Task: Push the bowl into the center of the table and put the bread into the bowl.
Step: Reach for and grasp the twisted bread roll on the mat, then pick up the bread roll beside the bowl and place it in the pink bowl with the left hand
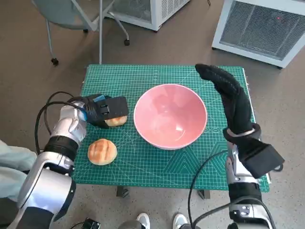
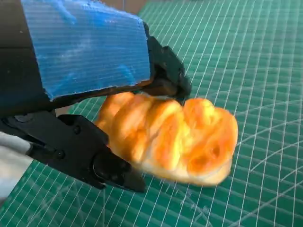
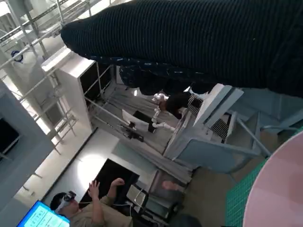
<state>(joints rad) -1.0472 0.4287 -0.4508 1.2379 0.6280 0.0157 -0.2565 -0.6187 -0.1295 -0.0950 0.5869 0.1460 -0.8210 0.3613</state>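
A: Bowl (image 1: 170, 116): pink, upright, sitting near the middle of the green mat (image 1: 143, 162). I judge the grasping step done or nearly so. It holds nothing.

B: And the bread?

A: Two pieces. A twisted loaf (image 2: 175, 139) is clamped in the left hand (image 1: 102, 110), between its two jaws, just left of the bowl. Whether it is lifted clear of the mat I cannot tell. A round bun (image 1: 102, 151) lies loose nearer the robot, close to the mat's left front corner.

B: Right hand?

A: Right hand (image 1: 228, 95) holds nothing, fingers stretched out flat, raised beside the bowl's right rim. It is not touching the rim.

B: Step in hand?

A: By my reading, carrying the loaf to the bowl. The next move calls for a lift above the rim, a short travel right, then release over the hollow.

B: Room?

A: Open mat between loaf and bowl; nothing blocks that path. The bun sits near the edge, so any sweep there risks knocking it off.
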